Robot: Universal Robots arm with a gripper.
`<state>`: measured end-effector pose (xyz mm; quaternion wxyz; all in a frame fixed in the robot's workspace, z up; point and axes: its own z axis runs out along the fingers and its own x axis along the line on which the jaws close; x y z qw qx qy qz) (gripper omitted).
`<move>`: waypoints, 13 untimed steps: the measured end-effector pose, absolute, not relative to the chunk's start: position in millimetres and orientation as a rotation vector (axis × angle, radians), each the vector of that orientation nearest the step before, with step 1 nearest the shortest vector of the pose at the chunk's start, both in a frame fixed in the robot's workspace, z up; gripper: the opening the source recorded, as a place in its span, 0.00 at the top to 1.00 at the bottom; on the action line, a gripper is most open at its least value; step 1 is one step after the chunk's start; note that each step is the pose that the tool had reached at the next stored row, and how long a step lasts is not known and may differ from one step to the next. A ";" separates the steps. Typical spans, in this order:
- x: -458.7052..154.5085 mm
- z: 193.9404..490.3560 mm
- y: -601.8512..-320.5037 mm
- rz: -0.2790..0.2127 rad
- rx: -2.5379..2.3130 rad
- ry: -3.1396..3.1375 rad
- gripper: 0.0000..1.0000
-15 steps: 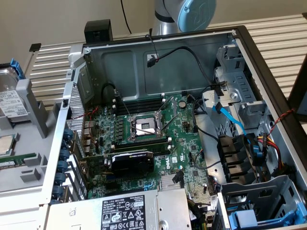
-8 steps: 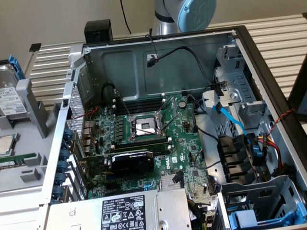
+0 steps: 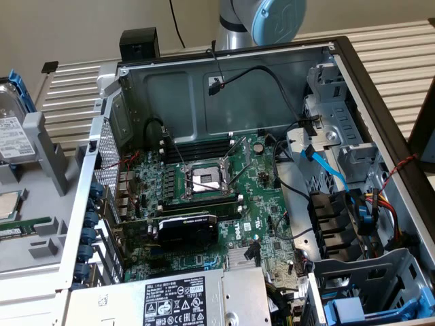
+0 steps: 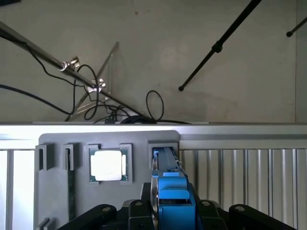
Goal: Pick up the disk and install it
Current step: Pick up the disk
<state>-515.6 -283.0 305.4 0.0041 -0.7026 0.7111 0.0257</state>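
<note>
Pickup is the step in hand; installation has not begun. In the wrist view you see the gripper (image 4: 173, 213) set over the disk (image 4: 169, 184), its jaws closed against both sides of the blue carrier, so treat the disk as clamped. The disk stands on edge with its far end at a slot of the grey holder (image 4: 53, 191), just beside the pocket that holds a processor chip (image 4: 108, 165). In the exterior view, the disk (image 3: 12, 136) stands upright in the holder (image 3: 46, 146) at the exterior view's left edge, well apart from the open computer case (image 3: 183, 102). You cannot tell whether it has risen from the slot at all. Judge the next move as a straight withdrawal along the slot, without twist, because the slot walls lie close to the carrier. Keep the grip square. Inside the case, a metal drive cage with a blue latch (image 3: 348, 309) occupies the corner at the exterior view's lower right, and loose cables (image 3: 326, 166) cross near the drive cage (image 3: 353, 153). Allow for both when planning any approach.
</note>
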 end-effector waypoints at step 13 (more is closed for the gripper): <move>-515.8 330.7 -282.8 0.068 -2.204 2.230 0.63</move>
